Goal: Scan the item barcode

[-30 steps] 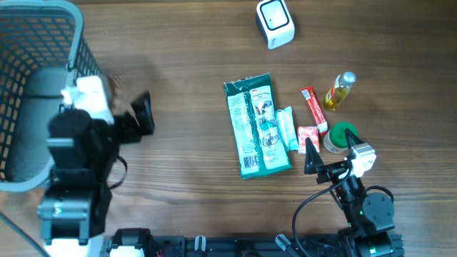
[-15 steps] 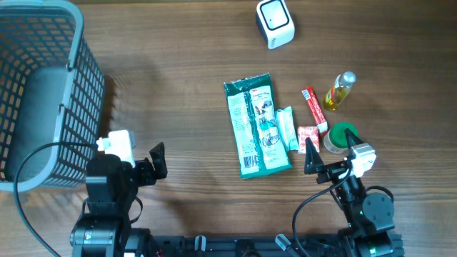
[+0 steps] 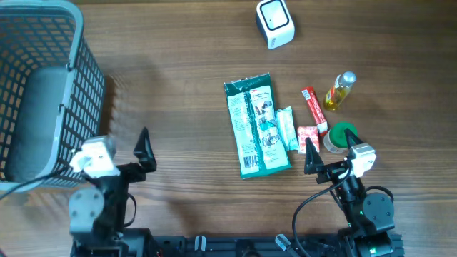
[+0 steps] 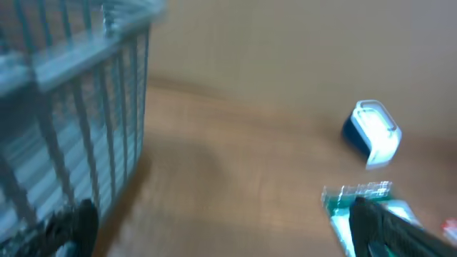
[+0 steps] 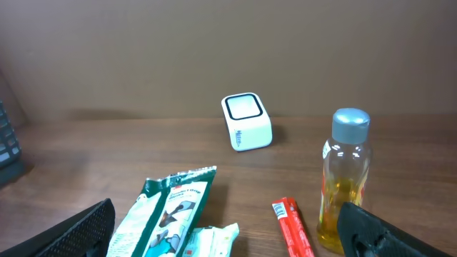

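Note:
The white and blue scanner (image 3: 275,23) stands at the far edge of the table (image 3: 186,86). A long green packet (image 3: 257,125) lies flat mid-table, with a small white packet (image 3: 287,128), a red stick (image 3: 313,106), a small red packet (image 3: 308,135), an oil bottle (image 3: 340,91) and a green-lidded item (image 3: 341,137) to its right. My right gripper (image 3: 328,146) is open just in front of these, holding nothing. My left gripper (image 3: 121,146) is open near the front left, beside the basket. The blurred left wrist view shows the scanner (image 4: 371,132) and green packet (image 4: 357,194) far ahead.
A grey wire basket (image 3: 43,93) fills the left side, close to my left gripper's outer finger (image 4: 71,228). In the right wrist view the scanner (image 5: 247,121) sits beyond the green packet (image 5: 168,214), with the bottle (image 5: 346,178) and red stick (image 5: 291,227) to the right.
My left arm has pulled back from beside the basket toward the front edge, still open and empty. The right arm and the items have not moved.

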